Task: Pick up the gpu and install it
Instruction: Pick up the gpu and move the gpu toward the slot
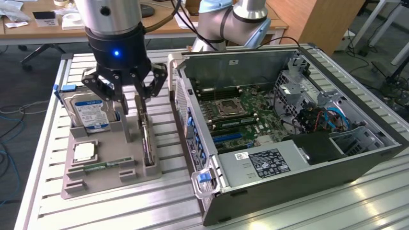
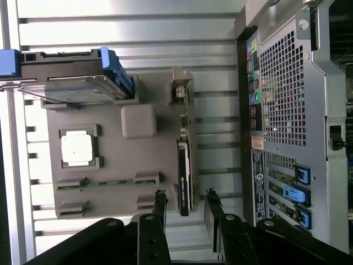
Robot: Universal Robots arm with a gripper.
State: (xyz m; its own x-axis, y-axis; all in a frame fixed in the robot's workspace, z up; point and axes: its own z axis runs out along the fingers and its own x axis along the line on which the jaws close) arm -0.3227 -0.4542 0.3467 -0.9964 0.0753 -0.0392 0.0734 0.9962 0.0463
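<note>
The gpu is a thin card standing on its edge in a slot along the side of the grey holder tray nearest the computer. In the wrist view, the gpu runs lengthwise with its silvery bracket at the far end. My gripper hangs above the tray's back part, open and holding nothing. In the wrist view, the gripper has one black finger on each side of the card's near end, apart from it.
The open computer case lies at the exterior view's right, its motherboard exposed. On the tray stand a hard drive, a processor chip, a memory stick and a grey post. The table is slatted metal.
</note>
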